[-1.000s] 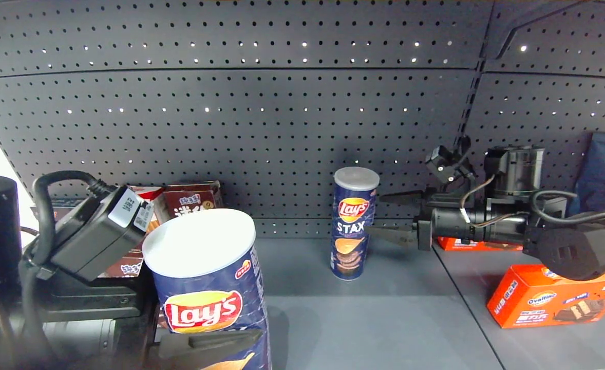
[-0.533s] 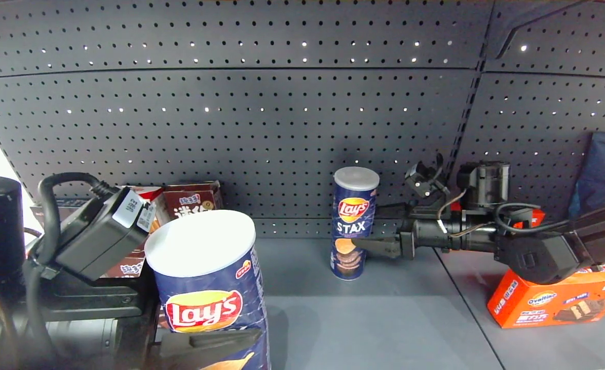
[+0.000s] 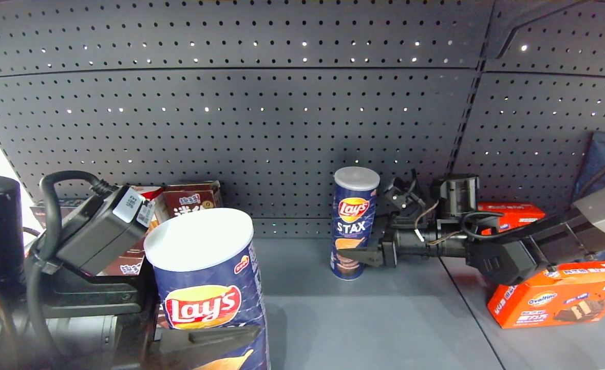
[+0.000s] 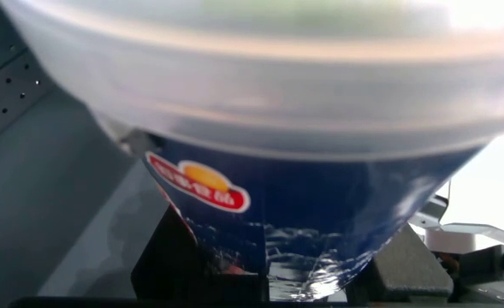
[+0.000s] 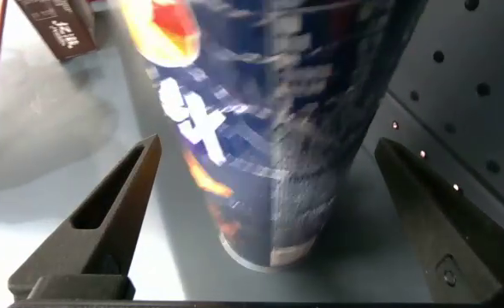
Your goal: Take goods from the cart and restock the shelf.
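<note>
Facing the dark pegboard wall [image 3: 282, 118], I take the standing chips can [image 3: 353, 226] as my marker for everything else; the wall rises straight behind it. The grey shelf [image 3: 384, 318] carries that can upright near the back, grey lid on top. Left of it and much nearer to me is the held chips can [image 3: 205, 293], blue with a white lid and roughly upright. My left gripper [image 3: 207, 336] is clenched on its lower body, with one dark finger lying across its front.

Right of the standing can and nearer the shelf's front, an orange box [image 3: 554, 298] lies flat. A second orange box [image 3: 510, 210] sits to the standing can's right against the wall, partly behind my right arm. Left of the standing can, close to the wall, brown boxes [image 3: 192, 198] stand, partly hidden by the held can and my left wrist.

My right gripper [image 3: 358, 249] comes in from the standing can's right at its lower half and is released. Its jaws are spread wide and straddle the can. In the right wrist view, the fingers [image 5: 106, 231] flank it closely, one on each side. Whether the tips brush it I cannot tell.
</note>
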